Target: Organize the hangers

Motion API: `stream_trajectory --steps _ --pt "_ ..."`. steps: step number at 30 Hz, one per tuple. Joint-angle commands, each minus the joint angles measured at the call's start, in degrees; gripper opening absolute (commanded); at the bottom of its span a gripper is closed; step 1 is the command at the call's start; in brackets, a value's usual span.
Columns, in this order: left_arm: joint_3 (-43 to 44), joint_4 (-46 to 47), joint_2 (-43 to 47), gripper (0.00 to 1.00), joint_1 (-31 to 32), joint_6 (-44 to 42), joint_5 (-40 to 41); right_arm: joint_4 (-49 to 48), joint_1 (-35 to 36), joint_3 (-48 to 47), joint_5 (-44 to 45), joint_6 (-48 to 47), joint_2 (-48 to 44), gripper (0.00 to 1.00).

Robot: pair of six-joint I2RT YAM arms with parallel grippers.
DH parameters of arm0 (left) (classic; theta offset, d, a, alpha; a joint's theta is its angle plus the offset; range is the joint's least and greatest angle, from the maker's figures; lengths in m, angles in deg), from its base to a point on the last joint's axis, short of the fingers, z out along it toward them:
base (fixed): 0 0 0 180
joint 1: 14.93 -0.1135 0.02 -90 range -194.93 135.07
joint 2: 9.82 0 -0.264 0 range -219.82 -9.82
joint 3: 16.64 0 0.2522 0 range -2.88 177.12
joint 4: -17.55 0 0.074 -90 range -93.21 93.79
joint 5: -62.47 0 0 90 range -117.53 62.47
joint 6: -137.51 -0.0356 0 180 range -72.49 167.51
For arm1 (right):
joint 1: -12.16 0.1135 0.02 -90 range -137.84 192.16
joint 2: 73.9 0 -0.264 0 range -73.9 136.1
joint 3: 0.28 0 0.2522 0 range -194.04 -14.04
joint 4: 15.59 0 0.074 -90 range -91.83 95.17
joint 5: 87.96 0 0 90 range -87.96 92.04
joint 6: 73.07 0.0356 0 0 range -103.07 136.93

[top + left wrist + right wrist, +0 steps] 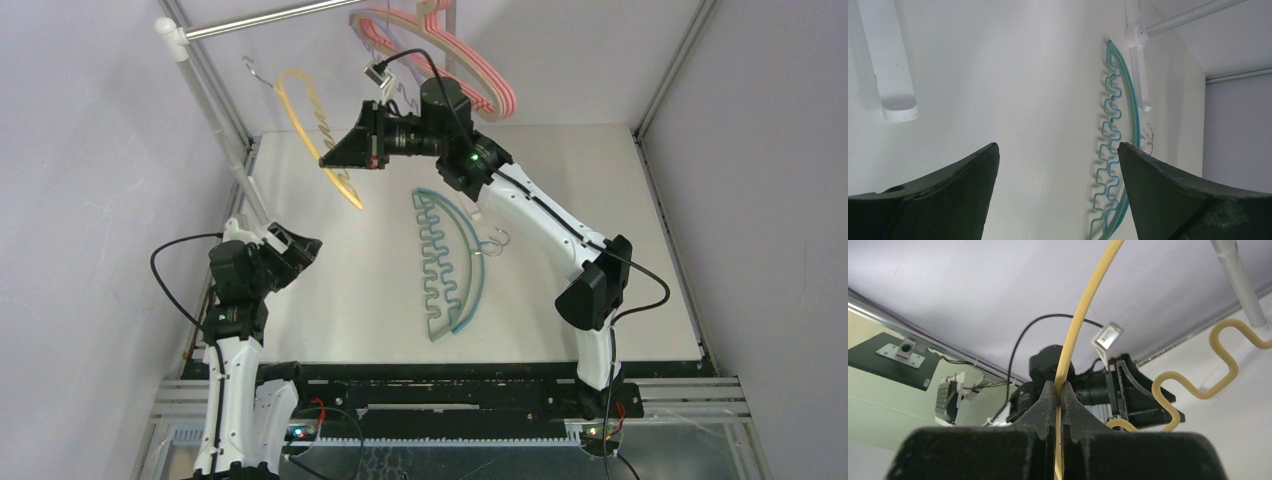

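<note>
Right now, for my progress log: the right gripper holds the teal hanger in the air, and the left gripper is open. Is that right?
One thing is wrong: the colour. The right gripper is shut on the yellow hanger, as the right wrist view shows. The teal hanger lies on the table. The left gripper is open, as you said.

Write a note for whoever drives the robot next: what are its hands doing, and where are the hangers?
Right gripper: shut on the yellow hanger, held up near the rail.
Left gripper: open, empty, above the table.
Pink hangers: already hanging at the back.
Teal hanger: lying flat on the table.
Left to do: probably hang the yellow one, then the teal.
</note>
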Motion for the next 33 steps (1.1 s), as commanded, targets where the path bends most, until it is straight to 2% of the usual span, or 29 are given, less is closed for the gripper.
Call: stream_trajectory --steps 1,9,18,29,33 --pt "-0.84 3.57 -0.42 0.93 -0.56 -0.28 -1.2 -8.52 -1.14 -5.04 -1.49 1.19 -1.09 0.0" --pt "-1.5 4.89 -1.76 0.93 -0.55 -0.13 -1.37 -10.59 -2.83 -8.42 -1.35 2.58 0.32 0.0" --pt "-0.77 4.75 -2.86 0.93 -0.55 -0.82 -1.64 -13.73 -6.38 -17.98 2.04 5.63 8.23 0.0" --pt "-1.56 4.2 -2.95 0.93 -0.56 -0.83 -1.73 -14.98 -9.03 -17.65 6.61 6.27 11.93 0.0" --pt "-1.78 4.18 -3.07 0.93 -0.55 -0.98 -1.74 -15.66 -9.82 -12.87 7.36 5.84 9.24 0.0"
